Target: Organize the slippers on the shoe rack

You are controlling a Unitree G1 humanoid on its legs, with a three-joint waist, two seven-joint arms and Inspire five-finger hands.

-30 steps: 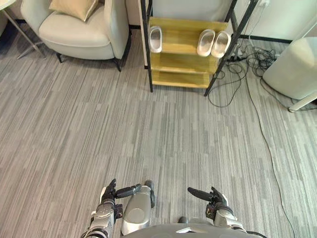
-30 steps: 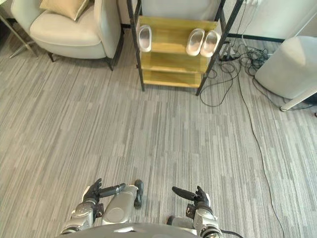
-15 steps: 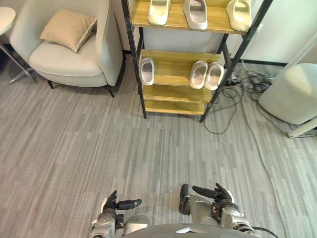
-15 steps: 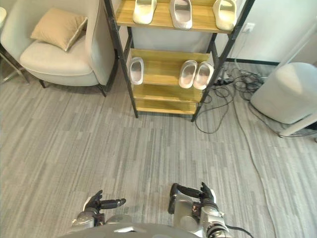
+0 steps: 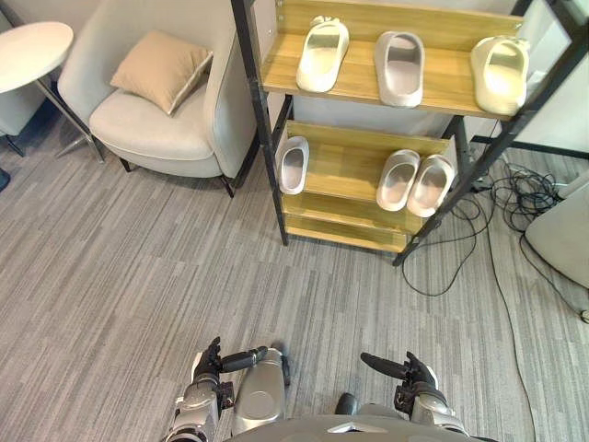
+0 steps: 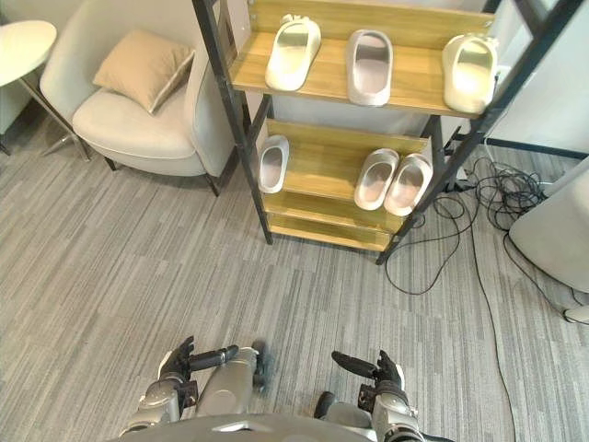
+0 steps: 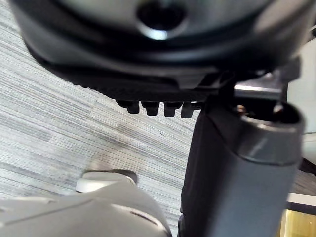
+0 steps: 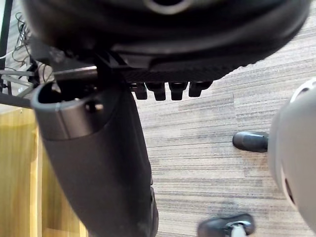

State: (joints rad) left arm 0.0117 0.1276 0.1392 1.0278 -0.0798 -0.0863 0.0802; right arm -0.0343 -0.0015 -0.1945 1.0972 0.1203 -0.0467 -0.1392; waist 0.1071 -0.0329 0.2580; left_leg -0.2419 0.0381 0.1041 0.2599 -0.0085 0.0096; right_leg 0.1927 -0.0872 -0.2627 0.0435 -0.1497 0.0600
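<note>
The left hand (image 5: 208,361) and the right hand (image 5: 412,373) are held low in front of the body, fingers loose and thumbs turned inward, with nothing gripped in either. Bare grey carpet (image 5: 350,304) lies between them and the shoe rack (image 5: 269,138), which stands well ahead.

The slippers are all on the rack. On the top shelf a cream slipper (image 5: 322,53) and a second cream slipper (image 5: 502,74) are separated by a grey slipper (image 5: 400,67). On the middle shelf a lone slipper (image 5: 293,164) sits at the left end, well apart from a pair (image 5: 414,182) at the right.

The step in hand is judged to be the approach; no sorting has begun. A walk forward is called for next, then a reach to the top shelf (the grey slipper there looks like the lone one's mate).

Room is limited at the sides: an armchair (image 5: 156,129) stands just beside the rack's left post, and loose cables (image 5: 497,198) trail on the floor near its right foot. The straight path over the carpet is open.
</note>
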